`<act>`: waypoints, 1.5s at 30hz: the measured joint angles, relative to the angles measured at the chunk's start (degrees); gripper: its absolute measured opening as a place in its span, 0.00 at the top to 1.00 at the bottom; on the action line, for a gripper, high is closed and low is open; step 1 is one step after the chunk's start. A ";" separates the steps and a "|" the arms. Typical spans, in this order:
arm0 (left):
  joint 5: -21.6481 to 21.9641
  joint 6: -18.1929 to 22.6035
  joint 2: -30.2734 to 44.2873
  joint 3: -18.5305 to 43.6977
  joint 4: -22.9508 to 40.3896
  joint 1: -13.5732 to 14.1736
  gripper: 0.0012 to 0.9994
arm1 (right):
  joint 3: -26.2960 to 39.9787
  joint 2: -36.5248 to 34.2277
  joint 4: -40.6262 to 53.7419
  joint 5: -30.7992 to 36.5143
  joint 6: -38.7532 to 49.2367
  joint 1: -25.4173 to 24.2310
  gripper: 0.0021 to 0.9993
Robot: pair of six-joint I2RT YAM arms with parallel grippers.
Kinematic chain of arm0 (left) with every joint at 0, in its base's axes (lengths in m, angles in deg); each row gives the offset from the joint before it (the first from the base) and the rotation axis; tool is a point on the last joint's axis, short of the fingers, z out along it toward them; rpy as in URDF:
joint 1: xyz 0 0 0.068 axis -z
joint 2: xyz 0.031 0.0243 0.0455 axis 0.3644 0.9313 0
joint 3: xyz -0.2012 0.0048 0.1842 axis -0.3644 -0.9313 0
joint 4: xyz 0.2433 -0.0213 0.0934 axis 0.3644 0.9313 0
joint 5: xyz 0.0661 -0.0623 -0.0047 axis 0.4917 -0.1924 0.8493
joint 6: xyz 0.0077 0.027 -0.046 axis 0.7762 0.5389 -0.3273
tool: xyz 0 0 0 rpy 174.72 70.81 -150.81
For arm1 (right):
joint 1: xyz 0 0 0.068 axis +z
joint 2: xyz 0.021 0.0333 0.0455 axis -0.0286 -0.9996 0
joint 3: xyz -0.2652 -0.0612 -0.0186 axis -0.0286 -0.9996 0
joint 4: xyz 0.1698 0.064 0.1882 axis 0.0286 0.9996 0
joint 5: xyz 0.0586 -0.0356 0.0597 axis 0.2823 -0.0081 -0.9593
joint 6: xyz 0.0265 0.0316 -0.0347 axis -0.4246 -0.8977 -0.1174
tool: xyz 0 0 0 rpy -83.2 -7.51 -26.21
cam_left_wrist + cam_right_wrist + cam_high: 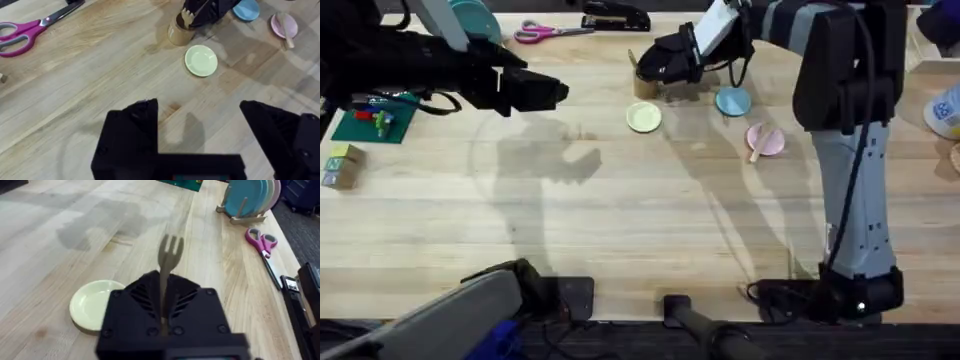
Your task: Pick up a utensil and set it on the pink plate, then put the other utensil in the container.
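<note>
I see my right gripper [665,62] pinching the fork [169,260] above the cup [178,34]; my left gripper [200,132] is spread.

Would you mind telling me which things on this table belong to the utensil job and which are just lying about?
Part of the job: wooden spoon lying on the pink plate; wooden fork held in the right tool; brown container.

Just lying about: yellow-green plate, blue plate, pink scissors, stapler, plate rack, toy blocks.
</note>
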 joint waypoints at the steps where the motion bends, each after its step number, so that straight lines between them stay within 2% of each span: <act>1: 0.01 0.00 -0.01 0.00 0.00 -0.01 0.00 | 0.00 0.00 0.03 0.00 0.02 0.00 0.93; 7: 0.00 0.00 0.00 0.00 0.00 -0.01 0.01 | -0.04 0.00 0.15 0.02 0.13 0.00 0.07; 8: 0.00 0.00 -0.01 0.00 0.00 -0.02 0.00 | -0.04 0.00 0.15 0.04 0.14 0.00 0.02; 12: 0.00 0.00 -0.01 0.00 0.00 0.00 0.01 | -0.04 0.00 2.33 0.20 0.64 0.00 0.00; 17: 0.00 0.00 -0.01 0.00 0.00 -0.01 0.00 | -0.41 0.70 11.20 2.03 3.76 -0.14 0.00; 23: 0.00 0.00 0.00 0.00 0.00 -0.01 0.01 | -0.96 9.61 11.70 4.52 2.13 -0.71 0.00; 30: 0.02 0.00 -0.01 0.00 0.00 -0.01 0.00 | -0.92 23.81 11.99 8.20 -13.21 -1.22 0.00; 38: 0.00 0.00 -0.01 0.00 0.00 -0.02 0.00 | -0.90 33.31 21.32 23.94 -30.38 -1.20 0.00; 45: 0.00 0.00 0.00 0.00 0.00 -0.02 0.00 | -0.90 39.42 23.14 39.26 -47.70 -0.82 0.00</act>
